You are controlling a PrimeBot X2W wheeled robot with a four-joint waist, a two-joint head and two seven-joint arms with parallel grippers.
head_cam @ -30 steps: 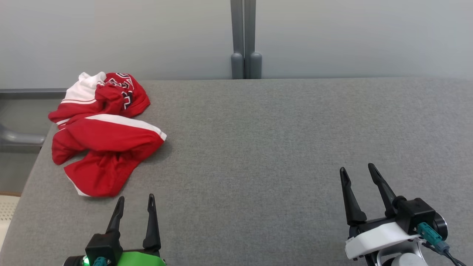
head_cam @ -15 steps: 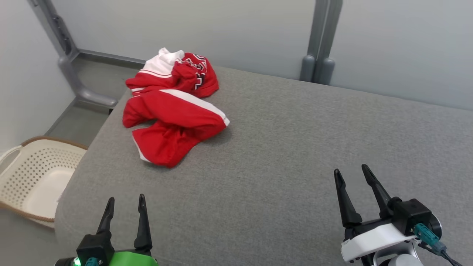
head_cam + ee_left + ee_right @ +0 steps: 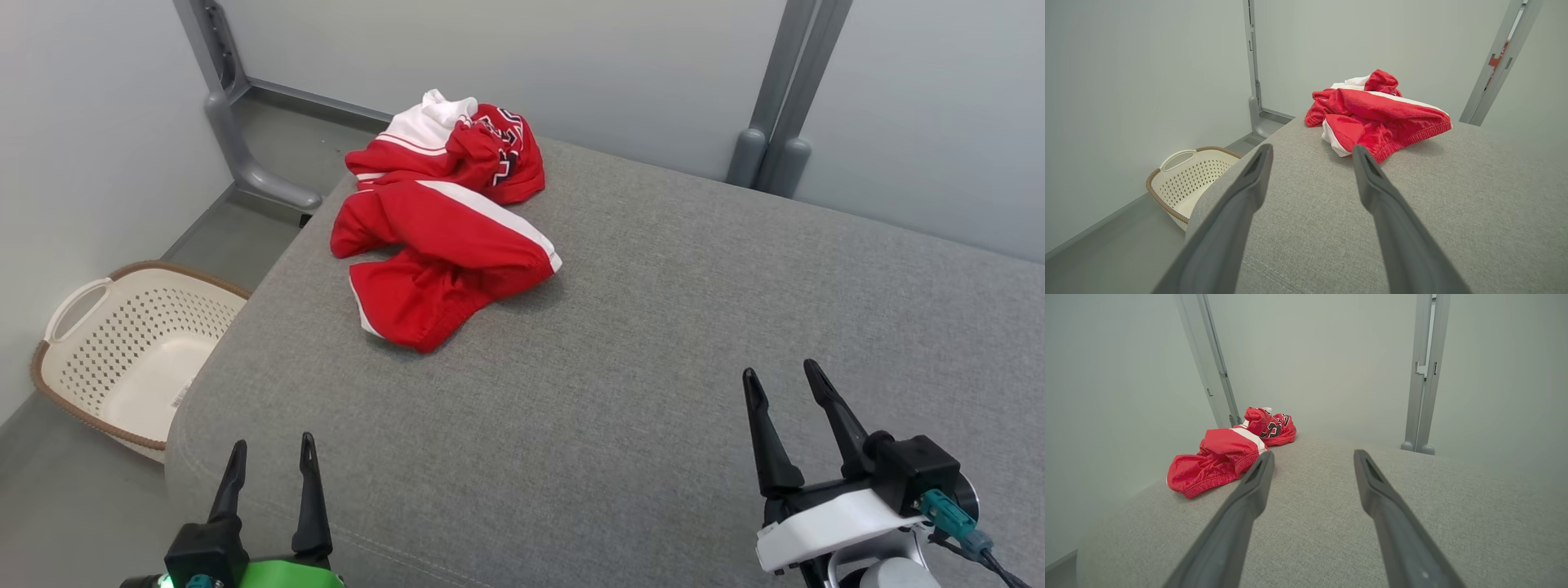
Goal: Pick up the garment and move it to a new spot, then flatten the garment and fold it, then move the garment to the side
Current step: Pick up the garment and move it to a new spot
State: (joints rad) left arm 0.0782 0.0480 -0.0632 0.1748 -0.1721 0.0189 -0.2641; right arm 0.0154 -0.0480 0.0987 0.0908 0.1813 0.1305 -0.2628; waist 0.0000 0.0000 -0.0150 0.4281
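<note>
Head view, left gripper [image 3: 273,445]: seen at the lower left, with its two dark fingers spread wide and nothing held between them.
Head view, right gripper [image 3: 780,371]: seen at the lower right on a white wrist housing, its jaws likewise spread wide and empty.
Left wrist view, fingers [image 3: 1251,179]: raised above the near left corner of the surface and pointed towards the garment, with no contact made.
Right wrist view, fingers [image 3: 1255,479]: held above the surface, with bare grey fabric seen between them and the garment off to their left.
Surface [image 3: 653,343]: a broad pad covered in grey woven fabric, with a stitched seam along its near edge.
Garment [image 3: 445,237]: red with white stripes, a white panel and dark lettering. It is crumpled in a heap at the far left corner of the surface, well apart from both grippers and nearer the left one. A gathered elastic hem is turned towards the robot.
Basket [image 3: 82,359]: cream, perforated and brown-rimmed, standing on the floor to the left of the surface.
Posts [image 3: 775,122]: grey uprights set against the pale wall behind the surface. Another one is seen at the far left corner.
</note>
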